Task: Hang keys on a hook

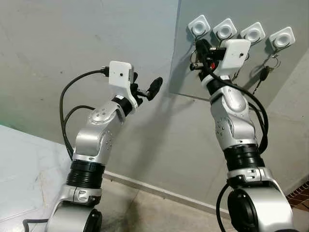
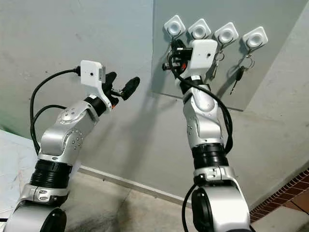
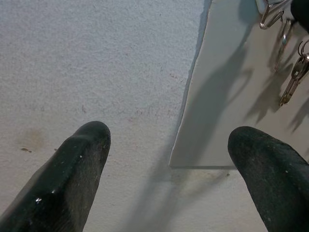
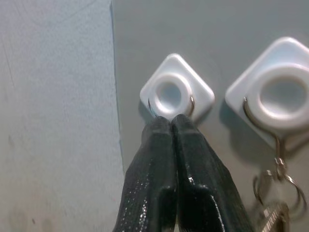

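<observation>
Four white hooks sit in a row on a grey wall panel (image 1: 285, 92). My right gripper (image 4: 171, 122) is raised to the leftmost hook (image 4: 176, 92), fingers shut on the thin ring of the keys (image 4: 151, 107). A metal wire curves around that hook's knob. The rest of the bunch (image 1: 193, 65) hangs below the gripper, partly hidden by the wrist. My left gripper (image 1: 145, 83) is held up to the left of the panel, open and empty, facing the bare wall.
The second hook (image 4: 282, 94) carries its own ring and keys. The far right hook (image 1: 282, 37) holds a dark key (image 1: 264, 72). The panel's lower left corner (image 3: 171, 164) lies just ahead of the left fingers. Brick flooring (image 1: 299, 195) shows at the lower right.
</observation>
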Robot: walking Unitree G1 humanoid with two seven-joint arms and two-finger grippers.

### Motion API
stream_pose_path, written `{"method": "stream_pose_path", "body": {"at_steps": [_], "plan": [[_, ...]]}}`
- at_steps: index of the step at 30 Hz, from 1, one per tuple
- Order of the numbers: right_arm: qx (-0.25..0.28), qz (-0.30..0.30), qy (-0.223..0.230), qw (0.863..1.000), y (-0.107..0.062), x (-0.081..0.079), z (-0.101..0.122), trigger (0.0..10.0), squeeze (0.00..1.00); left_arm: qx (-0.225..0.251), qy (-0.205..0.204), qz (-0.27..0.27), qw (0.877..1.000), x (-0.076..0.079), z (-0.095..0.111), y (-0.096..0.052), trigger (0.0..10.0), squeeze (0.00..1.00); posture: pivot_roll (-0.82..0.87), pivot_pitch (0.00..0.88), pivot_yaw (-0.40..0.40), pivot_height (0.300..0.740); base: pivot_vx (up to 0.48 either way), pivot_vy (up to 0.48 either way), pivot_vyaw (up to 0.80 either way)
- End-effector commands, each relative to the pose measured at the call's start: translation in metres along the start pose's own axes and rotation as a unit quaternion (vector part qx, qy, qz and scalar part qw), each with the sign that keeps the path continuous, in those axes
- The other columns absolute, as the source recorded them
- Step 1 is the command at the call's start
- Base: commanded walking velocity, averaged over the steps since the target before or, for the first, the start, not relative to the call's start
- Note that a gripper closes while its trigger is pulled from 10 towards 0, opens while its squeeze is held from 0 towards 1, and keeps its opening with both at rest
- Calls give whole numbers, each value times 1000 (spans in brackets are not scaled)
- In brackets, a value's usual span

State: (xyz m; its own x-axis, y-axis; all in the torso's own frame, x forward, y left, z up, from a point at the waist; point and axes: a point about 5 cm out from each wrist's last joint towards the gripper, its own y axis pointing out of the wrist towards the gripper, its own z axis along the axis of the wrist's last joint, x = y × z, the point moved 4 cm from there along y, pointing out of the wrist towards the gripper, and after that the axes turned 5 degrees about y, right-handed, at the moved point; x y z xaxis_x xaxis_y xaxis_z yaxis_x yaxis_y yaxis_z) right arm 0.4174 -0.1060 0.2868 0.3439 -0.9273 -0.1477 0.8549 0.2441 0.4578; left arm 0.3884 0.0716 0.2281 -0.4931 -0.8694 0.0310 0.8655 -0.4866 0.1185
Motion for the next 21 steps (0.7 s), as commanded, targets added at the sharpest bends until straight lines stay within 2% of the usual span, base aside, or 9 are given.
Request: {"method": "stream_pose_path", "body": {"at_steps": [1, 11, 21], "plan": [[19, 4, 2, 1000, 6, 0, 11, 10000, 0, 6, 11, -8, 1000, 4, 4, 2, 10000, 0, -25, 0, -11, 740, 0, 0, 0], [39, 32, 1, 999, 20, -5, 25, 10000, 0, 6, 12, -15, 1000, 7, 4, 2, 10000, 0, -21, 4, -16, 740, 0, 0, 0], [40, 55, 1, 998, 25, -9, 28, 10000, 0, 6, 10, -18, 1000, 10, 4, 2, 10000, 0, -22, 11, -17, 740, 0, 0, 0]]}}
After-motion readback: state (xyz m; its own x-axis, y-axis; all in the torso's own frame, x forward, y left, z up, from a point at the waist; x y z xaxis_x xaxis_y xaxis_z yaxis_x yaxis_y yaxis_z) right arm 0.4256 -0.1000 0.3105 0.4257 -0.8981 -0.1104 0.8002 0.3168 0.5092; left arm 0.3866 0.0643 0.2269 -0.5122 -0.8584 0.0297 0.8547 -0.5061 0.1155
